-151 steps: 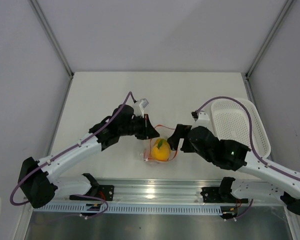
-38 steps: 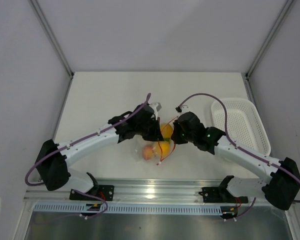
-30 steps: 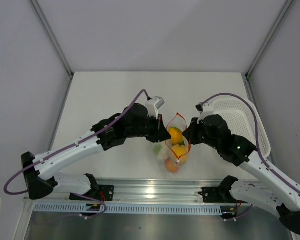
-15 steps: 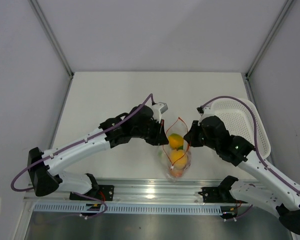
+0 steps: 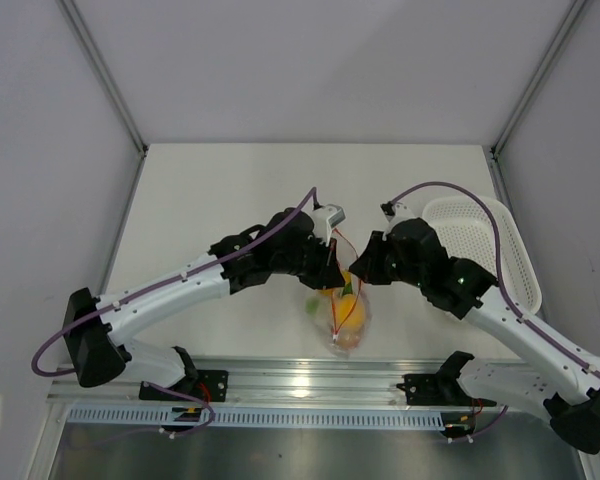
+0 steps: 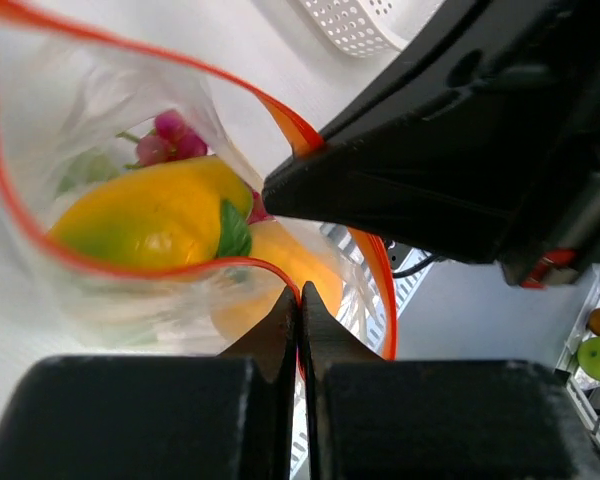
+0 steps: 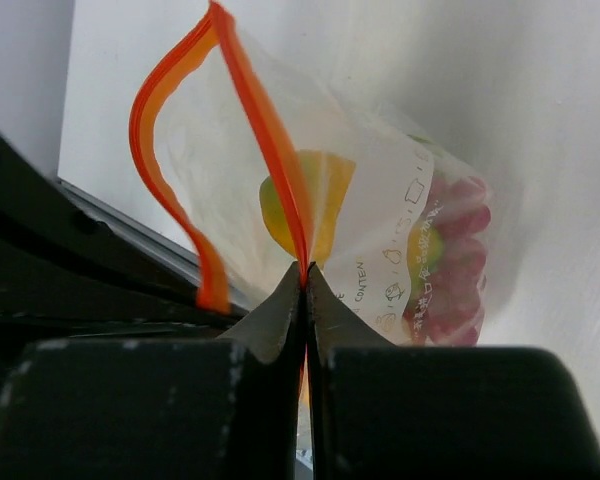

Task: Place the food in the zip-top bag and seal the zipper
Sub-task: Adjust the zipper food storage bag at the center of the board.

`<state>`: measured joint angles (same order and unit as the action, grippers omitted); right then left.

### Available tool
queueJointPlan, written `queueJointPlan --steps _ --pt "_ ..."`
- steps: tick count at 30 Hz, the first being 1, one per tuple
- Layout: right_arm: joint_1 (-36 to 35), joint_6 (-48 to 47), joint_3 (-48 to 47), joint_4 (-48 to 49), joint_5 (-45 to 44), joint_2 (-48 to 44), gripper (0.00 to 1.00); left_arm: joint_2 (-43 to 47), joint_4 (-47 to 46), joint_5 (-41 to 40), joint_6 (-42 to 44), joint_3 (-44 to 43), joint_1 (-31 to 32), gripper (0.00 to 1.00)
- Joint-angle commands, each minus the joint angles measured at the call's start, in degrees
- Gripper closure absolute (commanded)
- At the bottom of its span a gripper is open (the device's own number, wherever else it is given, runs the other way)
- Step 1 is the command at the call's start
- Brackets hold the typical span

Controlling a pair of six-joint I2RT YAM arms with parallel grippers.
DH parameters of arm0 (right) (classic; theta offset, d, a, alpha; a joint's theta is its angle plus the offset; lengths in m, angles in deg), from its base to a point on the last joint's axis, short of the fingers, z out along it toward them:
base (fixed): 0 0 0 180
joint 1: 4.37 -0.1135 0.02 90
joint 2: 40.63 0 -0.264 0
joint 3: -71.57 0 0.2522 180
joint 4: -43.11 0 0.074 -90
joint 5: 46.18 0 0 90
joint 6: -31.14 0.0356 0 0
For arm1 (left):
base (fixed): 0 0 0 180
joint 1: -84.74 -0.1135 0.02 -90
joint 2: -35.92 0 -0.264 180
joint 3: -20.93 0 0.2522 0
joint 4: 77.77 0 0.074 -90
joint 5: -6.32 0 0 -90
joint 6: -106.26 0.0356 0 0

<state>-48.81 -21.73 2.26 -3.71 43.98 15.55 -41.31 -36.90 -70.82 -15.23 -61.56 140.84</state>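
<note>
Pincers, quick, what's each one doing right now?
Left pincer: closed on the zipper at one side of the zip-top bag's mouth.
Right pincer: closed on the zipper at the opposite side.

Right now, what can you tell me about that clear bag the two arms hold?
The bag is clear floppy plastic with small printing and an orange-red zipper strip along its mouth, which gapes open. The left end effector and right end effector each pinch one lip. Inside lie a yellow fruit and red berries.
</note>
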Motion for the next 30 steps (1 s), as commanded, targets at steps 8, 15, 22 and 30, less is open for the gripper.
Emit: queueJointPlan --steps 8,15,22,30 --pt "-0.2 -2.22 -7.9 4.93 3.44 4.72 0.87 1.64 -7.43 0.68 -1.29 2.72 -0.55 0.99" --pt "-1.17 -5.65 -10.81 -0.95 1.07 6.05 0.3 4.72 -4.26 -8.19 -12.78 5.18 -0.55 0.99" --pt "-6.35 -7.42 -11.51 -11.31 -3.04 -2.21 0.29 7.01 -7.69 -10.22 -18.61 9.06 -0.55 0.99" --pt "-14.43 -2.94 -16.24 -22.13 -11.31 -1.25 0.26 6.3 -5.58 -11.02 -19.32 7.12 -0.55 0.99"
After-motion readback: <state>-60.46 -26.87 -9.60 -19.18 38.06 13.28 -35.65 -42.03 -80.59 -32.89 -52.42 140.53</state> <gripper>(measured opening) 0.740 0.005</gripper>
